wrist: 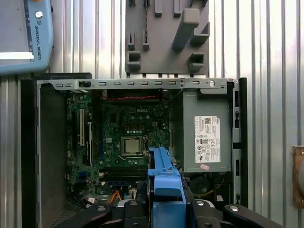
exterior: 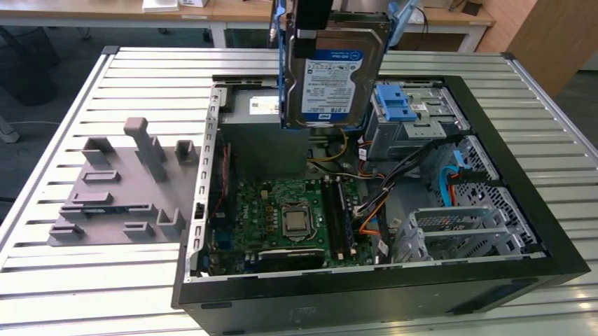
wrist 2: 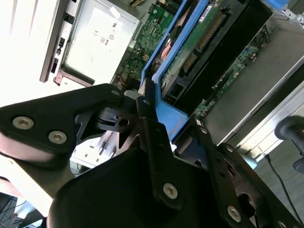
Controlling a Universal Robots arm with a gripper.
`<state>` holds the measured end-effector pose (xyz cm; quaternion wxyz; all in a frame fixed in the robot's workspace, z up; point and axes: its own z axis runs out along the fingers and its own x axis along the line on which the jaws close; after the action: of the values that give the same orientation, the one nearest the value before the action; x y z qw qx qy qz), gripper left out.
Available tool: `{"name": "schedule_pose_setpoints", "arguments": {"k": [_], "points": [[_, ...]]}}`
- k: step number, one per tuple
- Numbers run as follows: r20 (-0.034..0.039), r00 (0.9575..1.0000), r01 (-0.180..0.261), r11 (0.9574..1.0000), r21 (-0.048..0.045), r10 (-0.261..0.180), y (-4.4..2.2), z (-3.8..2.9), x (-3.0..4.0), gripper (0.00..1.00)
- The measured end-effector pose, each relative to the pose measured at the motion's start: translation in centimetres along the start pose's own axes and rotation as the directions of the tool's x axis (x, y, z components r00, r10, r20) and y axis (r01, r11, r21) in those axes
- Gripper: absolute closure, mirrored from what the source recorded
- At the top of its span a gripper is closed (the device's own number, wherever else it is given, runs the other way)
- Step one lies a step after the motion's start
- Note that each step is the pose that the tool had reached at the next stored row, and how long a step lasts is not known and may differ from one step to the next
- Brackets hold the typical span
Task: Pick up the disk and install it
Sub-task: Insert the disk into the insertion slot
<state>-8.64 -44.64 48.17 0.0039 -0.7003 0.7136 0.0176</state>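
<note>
The disk (exterior: 332,77), silver metal with a blue-and-white label and blue side rails, hangs upright in the air over the back of the open computer case (exterior: 523,231). My gripper (exterior: 318,28) comes down from above and is shut on the disk's upper end. In the second wrist view the black fingers (wrist 2: 145,107) clamp the blue rail (wrist 2: 166,111), and the disk's green circuit-board side (wrist 2: 199,45) faces the camera. In the first wrist view the blue rail (wrist: 164,183) sticks out from the gripper (wrist: 166,211) above the motherboard (wrist: 128,137).
Inside the case are the grey power-supply box (exterior: 257,115) with a white sticker (wrist: 206,137), a drive bay with a blue latch (exterior: 402,105), cables and a metal cage (exterior: 467,231). A grey fixture plate (exterior: 122,189) lies on the slatted table (exterior: 94,280) on the exterior view's left. A teach pendant (wrist: 23,35) lies beside the case.
</note>
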Motion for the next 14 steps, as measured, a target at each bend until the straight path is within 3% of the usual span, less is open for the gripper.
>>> {"name": "schedule_pose_setpoints", "arguments": {"k": [7, 14], "points": [[0.0000, 1.0000, 0.000, 1.0000, 0.0000, 0.000, -0.33, 0.00, 0.71, 0.64], [-0.0002, 1.0000, 0.000, 1.0000, 0.0000, 0.000, -1.35, 0.02, 0.97, 0.64]]}}
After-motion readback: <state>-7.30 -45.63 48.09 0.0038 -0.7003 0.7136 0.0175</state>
